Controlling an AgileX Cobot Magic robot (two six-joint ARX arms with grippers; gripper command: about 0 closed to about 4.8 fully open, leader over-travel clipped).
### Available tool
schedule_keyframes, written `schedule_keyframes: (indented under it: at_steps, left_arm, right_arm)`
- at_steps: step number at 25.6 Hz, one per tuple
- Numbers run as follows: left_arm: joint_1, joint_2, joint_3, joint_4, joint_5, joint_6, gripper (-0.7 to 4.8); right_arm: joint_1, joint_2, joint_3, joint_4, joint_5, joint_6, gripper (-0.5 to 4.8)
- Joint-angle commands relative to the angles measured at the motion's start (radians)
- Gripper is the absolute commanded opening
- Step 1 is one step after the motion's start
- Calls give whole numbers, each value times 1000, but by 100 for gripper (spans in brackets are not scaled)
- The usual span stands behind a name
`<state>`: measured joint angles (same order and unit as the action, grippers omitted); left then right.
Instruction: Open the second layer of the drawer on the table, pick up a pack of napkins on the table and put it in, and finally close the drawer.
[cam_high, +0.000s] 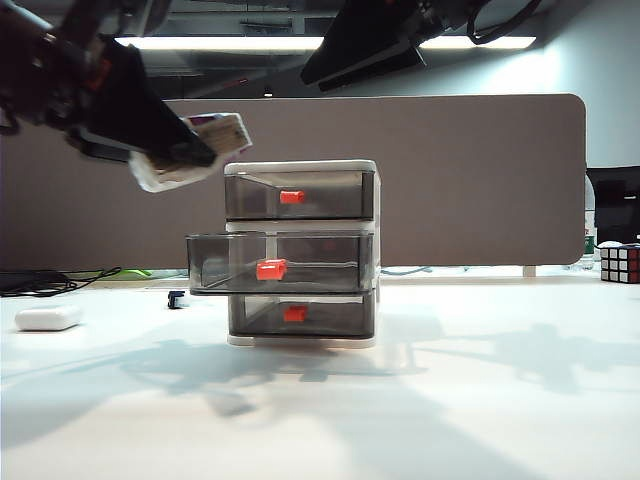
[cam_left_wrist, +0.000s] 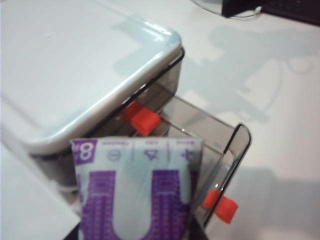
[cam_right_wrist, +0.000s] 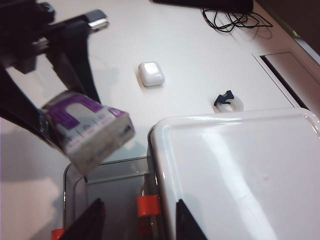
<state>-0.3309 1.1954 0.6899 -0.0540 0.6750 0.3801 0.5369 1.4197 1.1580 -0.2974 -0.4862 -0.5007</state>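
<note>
**Napkin pack held high, open drawer below and to the right**

My left gripper (cam_high: 175, 150) is clamped across the soft white pack of napkins with the purple printed top (cam_high: 200, 148), carrying it in the air at the upper left of the exterior view, level with the top of the small white-framed desktop drawer unit with three smoky grey drawers (cam_high: 300, 255). The jaws are partly closed, pinching the pack's sides; it hangs clear of everything.

The second layer, the middle grey drawer with the red-orange handle (cam_high: 270, 268), stands pulled out toward the camera and left, above the wide plain white table (cam_high: 480, 400). So the opening step looks done and I judge we are mid-carry.

What the next move turns on: the open tray lies below the pack and slightly to its right. From the right wrist view the pack (cam_right_wrist: 87, 130) hovers over the tray's outer edge (cam_right_wrist: 107, 165), not yet squarely above the cavity. Its long axis sticks out from the gripper toward the unit, tilted a little upward, roughly in line with the tray's pull-out direction, I believe.

My right gripper (cam_right_wrist: 135, 220) hangs over the unit's white lid with its jaws partly open and empty, farther from the pack, though close to the drawer front.
</note>
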Motion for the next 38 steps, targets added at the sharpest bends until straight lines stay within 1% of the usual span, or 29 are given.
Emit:
schedule_keyframes:
  at_steps: [1, 2, 3, 5, 7, 9, 11, 16, 20, 23, 26, 29, 31, 34, 37, 38]
  left_arm:
    - [-44, 43, 35, 10, 43, 80, 176]
    - [-75, 65, 45, 10, 41, 119, 187]
    - [-88, 73, 47, 11, 32, 133, 187]
    - [-125, 93, 51, 10, -10, 165, 187]
    - [-167, 121, 53, 11, -73, 203, 186]
    - [-180, 146, 55, 13, -113, 222, 186]
    - [-185, 163, 57, 32, -139, 223, 186]
    - [-191, 163, 58, 71, -138, 227, 186]
    - [-223, 163, 77, 69, -156, 264, 186]
    - [-257, 164, 106, 68, -212, 322, 186]
    - [-258, 170, 119, 70, -227, 342, 185]
    - [-256, 189, 119, 63, -234, 399, 186]
    - [-256, 203, 119, 60, -234, 399, 186]
    - [-256, 209, 119, 41, -252, 434, 186]
    - [-255, 215, 119, 26, -262, 436, 189]
    - [-254, 215, 119, 20, -276, 436, 215]
  right_arm:
    - [-5, -8, 5, 3, -2, 4, 203]
    - [-7, -8, 5, 1, -1, 4, 203]
    - [-8, -8, 5, 1, -1, 4, 203]
    - [-16, -9, 5, -2, -1, 4, 203]
    - [-19, -10, 5, -18, -1, 4, 203]
    - [-20, -10, 5, -26, -2, 4, 203]
    - [-20, -10, 5, -28, -2, 4, 203]
    - [-20, -10, 5, -29, -2, 4, 203]
    - [-20, -10, 5, -39, -2, 4, 203]
    - [-20, -10, 5, -39, -1, 4, 203]
    - [-20, -10, 5, -40, -1, 4, 203]
    - [-20, -10, 5, -41, 0, 4, 203]
    - [-20, -10, 5, -42, 11, 4, 203]
    - [-20, -10, 5, -42, 21, 4, 203]
    - [-20, -10, 5, -42, 21, 4, 203]
    - [-20, -10, 5, -42, 21, 4, 203]
